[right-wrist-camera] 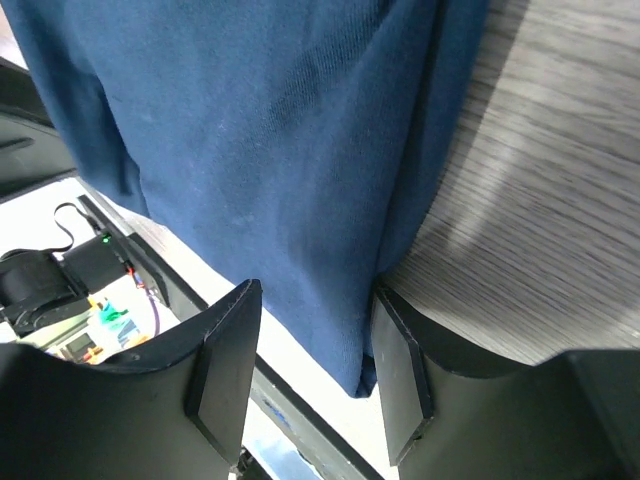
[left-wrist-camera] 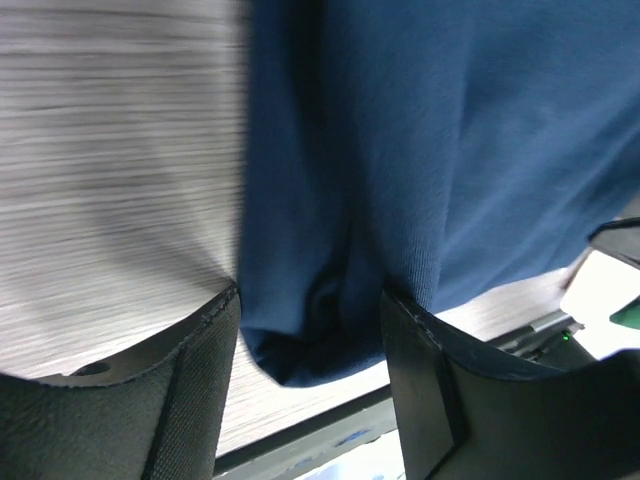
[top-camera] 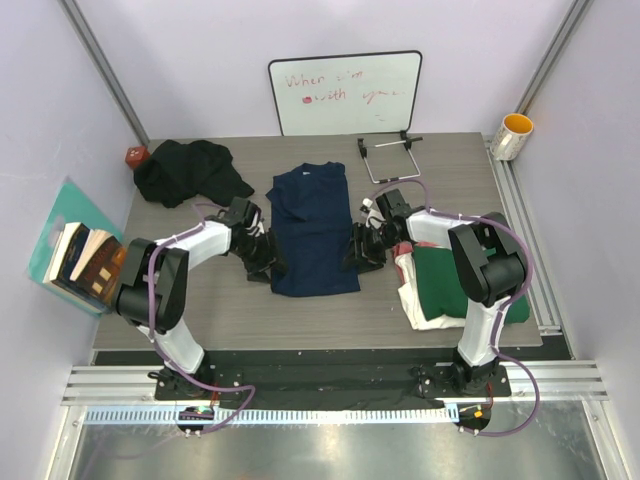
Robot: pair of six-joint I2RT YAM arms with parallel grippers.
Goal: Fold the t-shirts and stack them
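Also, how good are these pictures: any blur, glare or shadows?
Top external: even light, sharp, though the whiteboard writing is hard to read. Left wrist: the table grain is smeared into streaks and the navy t-shirt looks soft. Right wrist: sharper grain, the shirt shadows the table beside it, and the lower left is washed out.

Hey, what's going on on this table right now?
Two robot arms are folding t-shirts. A navy shirt lies flat in the middle of the table, its sides already folded in. The left gripper and right gripper sit at its near corners, jaws apart with cloth between them. A green shirt lies folded on a cream shirt at the right; a black shirt is heaped at the far left.
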